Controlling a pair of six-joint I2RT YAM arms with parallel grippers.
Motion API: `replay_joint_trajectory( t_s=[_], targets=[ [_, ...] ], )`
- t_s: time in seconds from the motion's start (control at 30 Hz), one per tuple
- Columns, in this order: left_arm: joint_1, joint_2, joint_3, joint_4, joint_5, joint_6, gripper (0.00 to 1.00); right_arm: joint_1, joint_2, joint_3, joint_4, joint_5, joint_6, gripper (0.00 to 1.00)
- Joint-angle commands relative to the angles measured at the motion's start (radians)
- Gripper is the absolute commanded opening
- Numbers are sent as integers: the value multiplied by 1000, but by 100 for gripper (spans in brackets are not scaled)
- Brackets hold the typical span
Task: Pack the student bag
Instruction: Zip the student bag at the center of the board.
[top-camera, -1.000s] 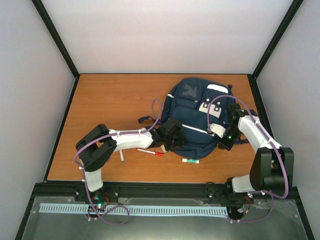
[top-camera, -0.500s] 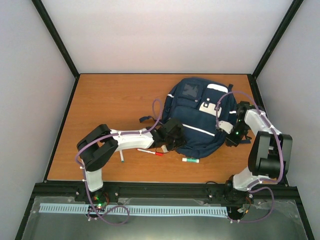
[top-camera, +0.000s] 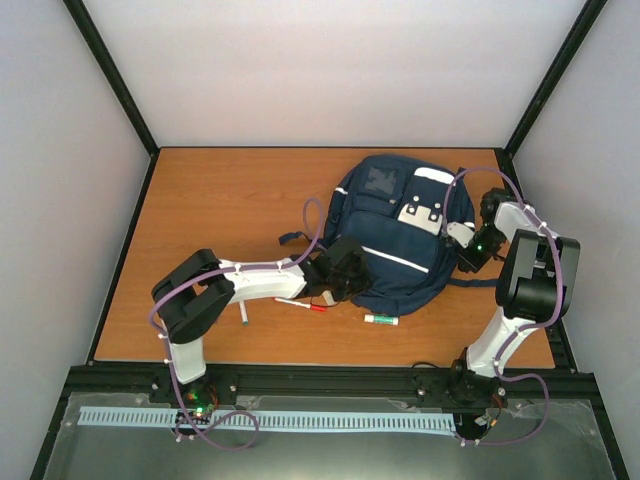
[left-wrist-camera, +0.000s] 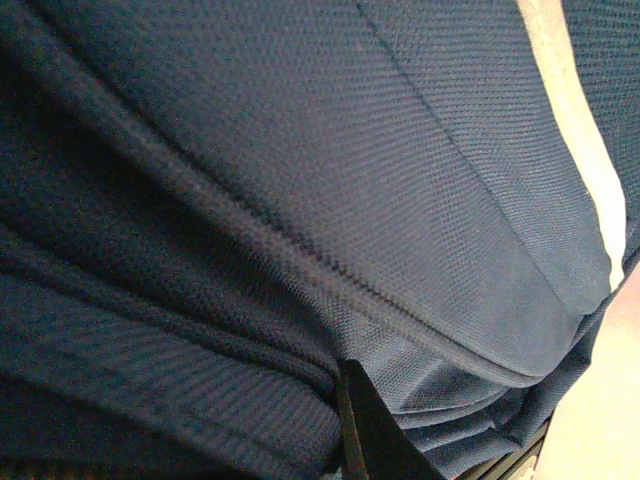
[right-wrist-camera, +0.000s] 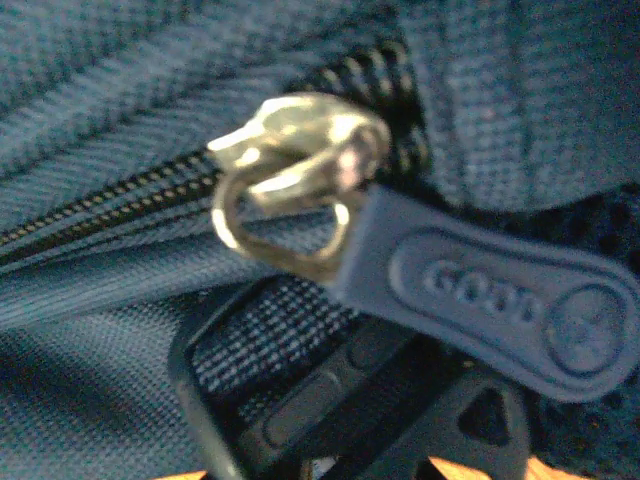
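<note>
A large navy blue fabric student bag (top-camera: 395, 235) lies front side up on the right half of the brown wooden bench (top-camera: 220, 220), reaching almost to the far edge. Its long axis runs near to far, leaning a little, and the thin white stripe crosses it slantwise. The front pocket with white patches faces the far right corner. I cannot tell which end is the top.

The left claw (top-camera: 350, 278) presses into the bag's near-left edge. Its wrist view is filled with folded navy mesh fabric (left-wrist-camera: 300, 200), and only one dark fingertip (left-wrist-camera: 365, 435) shows at the bottom, so I cannot tell whether this claw is apart or together.

The right claw (top-camera: 468, 252) sits against the bag's right side, its jaws together. Close before its camera are a brass zipper slider (right-wrist-camera: 300, 180) and a navy rubber pull tab (right-wrist-camera: 500, 295); whether the tab is pinched does not show.

On the bench just beside the bag's near end lie a red-and-white pen (top-camera: 300, 304) and a white marker with a green cap (top-camera: 381, 321).
</note>
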Motion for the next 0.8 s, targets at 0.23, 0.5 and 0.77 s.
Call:
replay_joint_trajectory(
  t_s=[0.23, 0.5, 0.77],
  targets=[
    [-4, -49, -7, -15, -55, 46, 1, -29, 28, 55, 183, -4, 50, 4],
    [-5, -69, -22, -13, -69, 50, 1, -47, 50, 87, 220, -34, 58, 4],
    [-4, -60, 6, -19, -57, 91, 1, -85, 4, 68, 195, -56, 33, 18]
  ],
)
